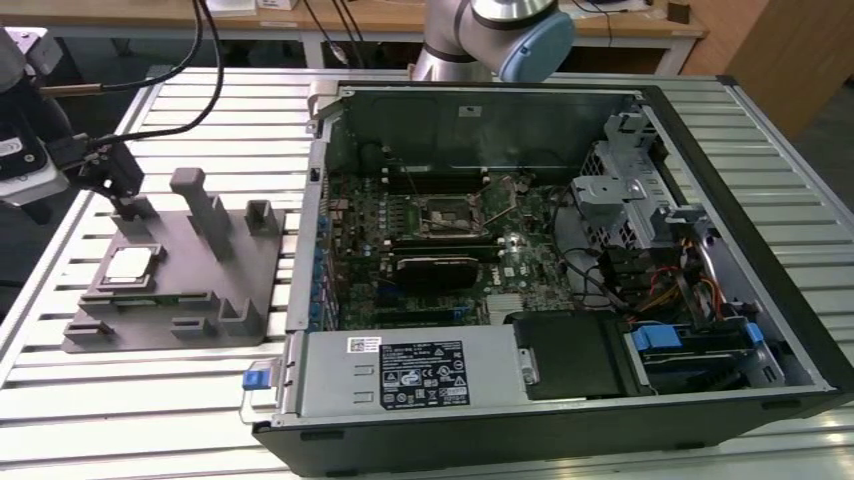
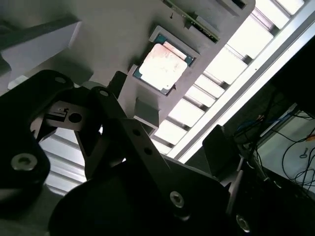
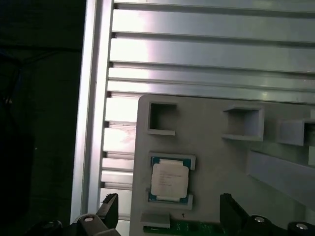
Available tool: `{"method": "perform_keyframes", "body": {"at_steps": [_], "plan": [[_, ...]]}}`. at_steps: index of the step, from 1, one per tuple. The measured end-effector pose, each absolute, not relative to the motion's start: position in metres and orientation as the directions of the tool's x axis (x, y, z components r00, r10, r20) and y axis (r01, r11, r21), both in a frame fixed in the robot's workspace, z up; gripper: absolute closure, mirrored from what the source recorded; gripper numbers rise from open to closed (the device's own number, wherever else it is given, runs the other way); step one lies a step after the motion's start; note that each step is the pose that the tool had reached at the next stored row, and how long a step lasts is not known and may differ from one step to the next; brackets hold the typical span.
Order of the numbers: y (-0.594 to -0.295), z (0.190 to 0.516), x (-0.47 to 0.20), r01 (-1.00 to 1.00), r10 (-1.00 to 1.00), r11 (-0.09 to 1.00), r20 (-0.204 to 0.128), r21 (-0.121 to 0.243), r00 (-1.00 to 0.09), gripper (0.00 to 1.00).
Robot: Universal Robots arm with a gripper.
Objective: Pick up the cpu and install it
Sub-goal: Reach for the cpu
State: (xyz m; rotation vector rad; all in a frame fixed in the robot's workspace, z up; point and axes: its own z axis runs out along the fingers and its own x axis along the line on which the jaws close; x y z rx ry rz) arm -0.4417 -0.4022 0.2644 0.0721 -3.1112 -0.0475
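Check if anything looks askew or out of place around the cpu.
Nothing stands out. The cpu lies flat and square in its recess on the grey fixture, and the open tool hangs near it without touching.

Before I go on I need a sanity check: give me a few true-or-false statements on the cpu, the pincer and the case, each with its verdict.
1. The cpu lies in the grey fixture. True.
2. The pincer is shut on the cpu. False: it is open and holds nothing; the cpu lies below it.
3. The computer case is open, with the motherboard showing. True.
4. The cpu sits inside the case. False: it is in the fixture, at the exterior view's left of the case.
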Motion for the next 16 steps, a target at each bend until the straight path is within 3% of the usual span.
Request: {"method": "perform_keyframes", "body": {"at_steps": [9,10,15,16], "plan": [[-0.402,0.248,-0.440,-0.025,-0.026,0.999,0.028,0.031,-0.999,0.12],[-0.402,0.246,-0.439,-0.024,-0.025,0.999,0.028,0.031,-0.999,0.19],[-0.402,0.237,-0.439,-0.023,-0.024,0.999,0.028,0.031,-0.999,0.20],[-0.402,0.235,-0.439,-0.023,-0.024,0.999,0.028,0.031,-0.999,0.27]]}}
